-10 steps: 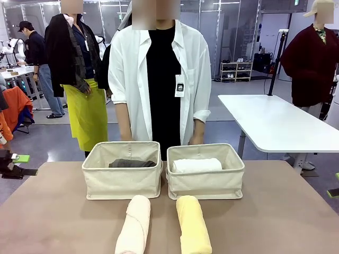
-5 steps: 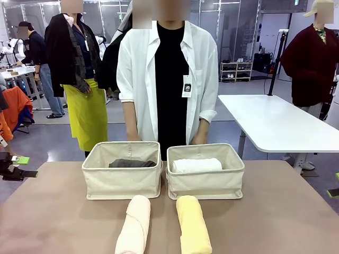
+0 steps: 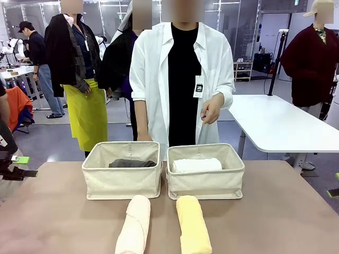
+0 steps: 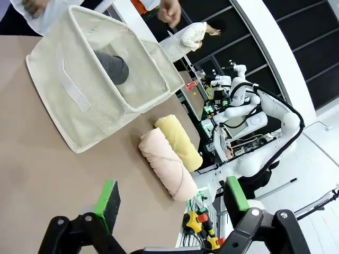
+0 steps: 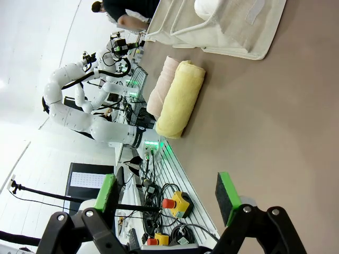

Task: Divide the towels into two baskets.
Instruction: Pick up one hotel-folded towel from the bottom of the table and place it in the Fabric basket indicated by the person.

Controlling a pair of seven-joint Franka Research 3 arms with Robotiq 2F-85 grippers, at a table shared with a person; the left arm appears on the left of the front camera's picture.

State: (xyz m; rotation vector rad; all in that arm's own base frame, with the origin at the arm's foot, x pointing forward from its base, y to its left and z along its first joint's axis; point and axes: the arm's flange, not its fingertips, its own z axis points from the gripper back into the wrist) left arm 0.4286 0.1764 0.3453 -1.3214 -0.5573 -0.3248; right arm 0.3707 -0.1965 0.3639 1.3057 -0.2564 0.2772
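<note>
Left tool stands open and empty. Right tool the same, pads wide apart.

Pink towel lies on the tabletop just ahead of the left tool, yellow towel ahead of the right one, both outside the baskets. Dark grey towel sits in the left basket farther ahead, white towel in the right basket.

Likely step: each tool takes its nearer roll. Straddle it at mid-length, across the axis. Squeeze firmly so the terry doesn't unwind, lift clear of the soft rim, and lay it beside the roll inside.

Front view gives both baskets' fill at once, plus the person's hand raised clear of them. Left wrist view adds the grey roll end-on.
</note>
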